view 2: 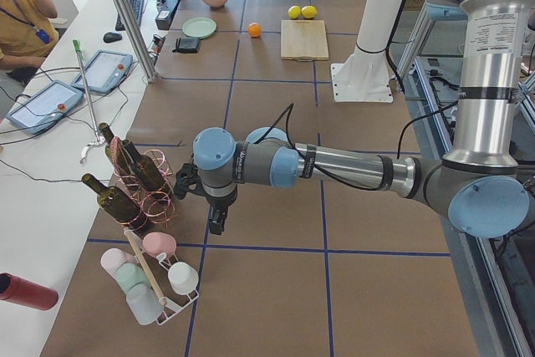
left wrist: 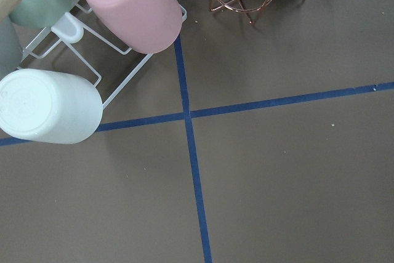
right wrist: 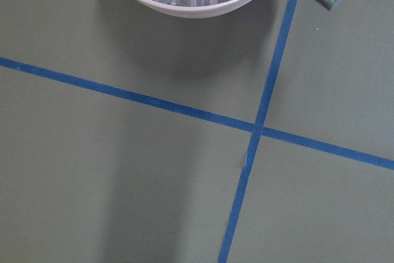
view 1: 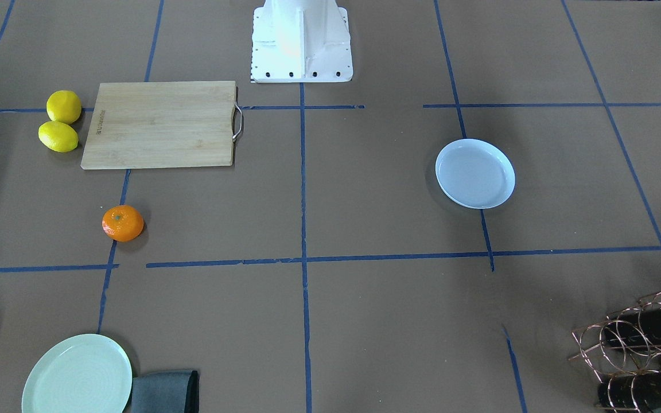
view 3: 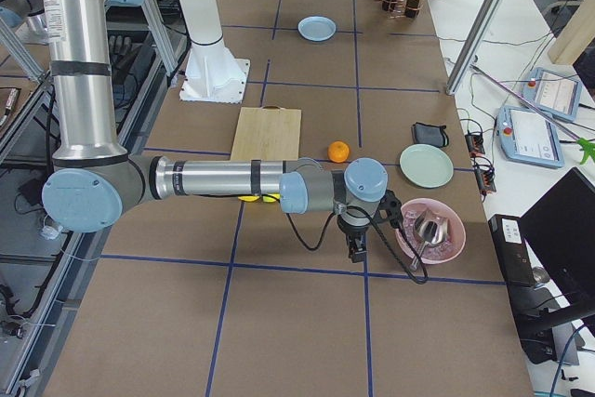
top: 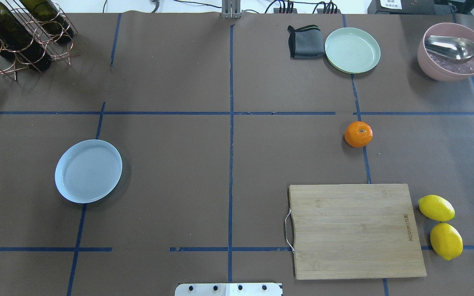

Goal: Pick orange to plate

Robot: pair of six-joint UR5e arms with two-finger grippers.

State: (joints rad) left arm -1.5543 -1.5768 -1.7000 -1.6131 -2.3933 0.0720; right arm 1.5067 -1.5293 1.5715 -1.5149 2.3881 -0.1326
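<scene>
The orange (top: 358, 134) rests on the brown table, right of centre in the overhead view, beyond the cutting board (top: 354, 230). The white plate (top: 88, 171) lies empty on the left side, far from the fruit. In the front-facing view the orange (view 1: 123, 223) is at the left and the plate (view 1: 474, 173) at the right. Neither gripper shows in those two views. My left gripper (view 2: 216, 221) hangs high near the bottle rack, seen only from the side. My right gripper (view 3: 358, 248) hangs beside the pink bowl, well short of the orange (view 3: 338, 151). I cannot tell whether either is open or shut.
Two lemons (top: 436, 208) lie right of the board. A mint-green plate (top: 352, 50), a grey cloth (top: 305, 42) and a pink bowl (top: 453, 51) with ice and a spoon stand at the far right. A copper bottle rack (top: 15, 37) and a cup rack (view 2: 155, 282) are at the left end.
</scene>
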